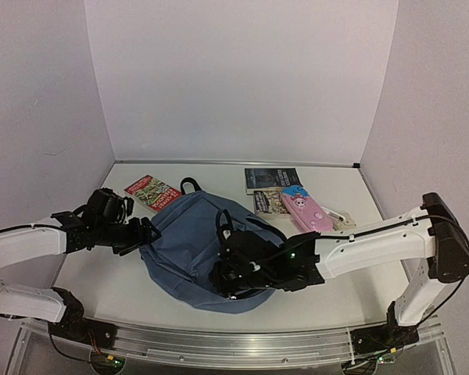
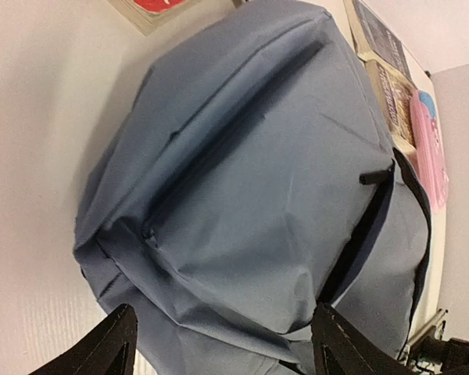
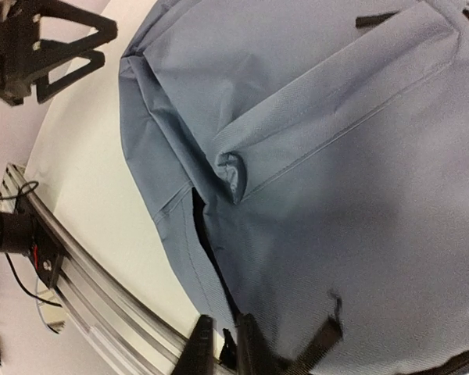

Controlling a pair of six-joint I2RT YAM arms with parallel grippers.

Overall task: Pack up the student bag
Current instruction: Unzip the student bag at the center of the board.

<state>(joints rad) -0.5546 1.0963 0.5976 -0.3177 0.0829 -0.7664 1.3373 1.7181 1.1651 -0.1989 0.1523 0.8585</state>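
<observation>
Lying flat mid-worktop between the two arms is the large slate-blue fabric student bag, its black carry loop pointing far and its rounded end near. Judged soft and light: the cloth creases and sags, so it looks empty and will fold or drag rather than lift as one piece. The best holds are probably a seam ridge, the zip line or the loop, not the slack panel. The left hand stands wide at the bag's left edge, gripping nothing. The right hand is narrow, with its fingers nearly together at the bag's near rim. Whether they pinch cloth cannot be told, as its own frame cuts them off. A dark slit runs along a seam and may be an open zip, but this is unclear. The shoulder straps are partly hidden. The right arm covers the bag's right side from above. A pink oblong pencil case and dark-covered books lie far right on the white worktop.
</observation>
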